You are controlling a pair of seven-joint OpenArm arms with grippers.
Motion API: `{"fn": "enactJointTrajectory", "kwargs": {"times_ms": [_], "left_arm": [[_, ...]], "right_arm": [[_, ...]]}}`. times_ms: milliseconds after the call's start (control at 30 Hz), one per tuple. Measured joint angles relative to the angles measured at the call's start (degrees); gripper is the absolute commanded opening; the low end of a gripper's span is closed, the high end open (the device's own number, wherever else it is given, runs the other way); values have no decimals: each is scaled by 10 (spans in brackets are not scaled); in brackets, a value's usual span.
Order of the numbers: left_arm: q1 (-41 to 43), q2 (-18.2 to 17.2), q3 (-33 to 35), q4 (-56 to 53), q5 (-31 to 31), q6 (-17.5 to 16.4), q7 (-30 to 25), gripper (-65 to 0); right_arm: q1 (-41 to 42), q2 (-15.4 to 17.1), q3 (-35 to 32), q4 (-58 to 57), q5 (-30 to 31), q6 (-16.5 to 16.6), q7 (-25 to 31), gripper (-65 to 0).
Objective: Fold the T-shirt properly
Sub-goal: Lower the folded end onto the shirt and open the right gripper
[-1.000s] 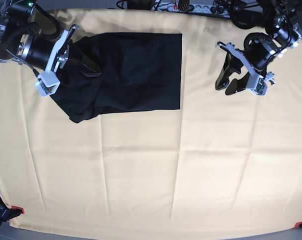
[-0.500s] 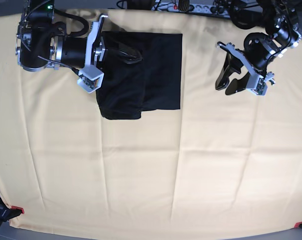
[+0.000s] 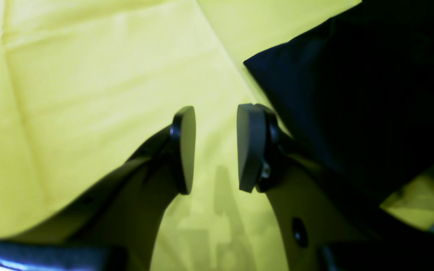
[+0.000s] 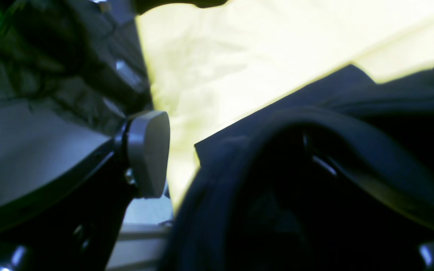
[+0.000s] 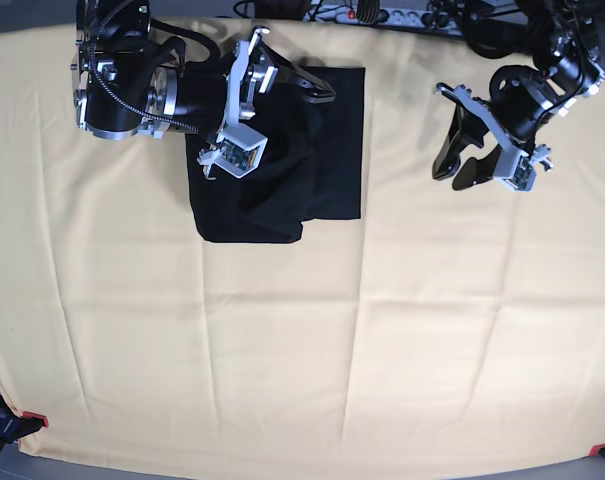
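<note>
Jaws of the left gripper (image 3: 215, 148) stand apart with only the pale yellow cloth (image 3: 89, 75) showing through the gap, and nothing is caught between the two dark round pads (image 3: 187, 148). From the left wrist view, the T-shirt (image 3: 371, 94) lies up and to the right of that gripper, its nearest corner close to the right-hand pad but not between the jaws. From the base view, the left gripper (image 5: 469, 168) hangs over bare cloth (image 5: 282, 360) well apart from the T-shirt (image 5: 332, 150), which lies folded into a dark block near the far edge of the table, left of the middle.

The right gripper (image 5: 317, 88) reaches over the top of the T-shirt from the left of the base view. In the right wrist view, one grey pad (image 4: 148, 152) is clear to see at the left, while black fabric (image 4: 315, 188) bunches over the other side and hides the second finger. A gap of yellow cloth (image 4: 209, 75) shows between the visible pad and the fabric's edge. This gripper is not pinching the shirt.
</note>
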Motion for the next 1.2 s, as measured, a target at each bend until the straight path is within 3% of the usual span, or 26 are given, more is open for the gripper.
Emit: {"fn": "enactJointTrajectory", "kwargs": {"times_ms": [367,467,533,567,600,700,800,900,1067,1133,1200], "left_arm": [[1,-67,0,0,40,1,-1,-453],[1,-69,0,0,42,45,-1,-456],[1,-69,0,0,28,65,-1,-523],[1,-69,0,0,20,65,-1,-610],[1,-69,0,0,9,64,0,-650],[1,-69,0,0,-26,19,-1,-650],[1,-69,0,0,-94,-25,8,-650],[0,-69,0,5,-191,-100,51,-650],[0,-69,4,37,-227,-101,66,-650],[0,-69,13,38,-227,-101,69,-650],[0,-69,20,38,-208,-101,73,-650]], "right_arm": [[-18,2,139,35,2,2,4,-213],[-18,2,160,35,2,2,10,-215],[-18,2,162,35,-2,2,37,-228],[-18,2,162,35,-4,2,56,-264],[-18,2,162,35,-17,2,81,-334],[-9,1,162,36,-91,2,132,-642],[2,2,162,36,-116,2,139,-650],[6,2,162,36,-119,2,168,-650],[49,2,158,-27,-126,3,183,-650],[59,13,144,-73,-137,-1,161,-650],[59,32,117,-87,-95,-2,117,-650]]}}
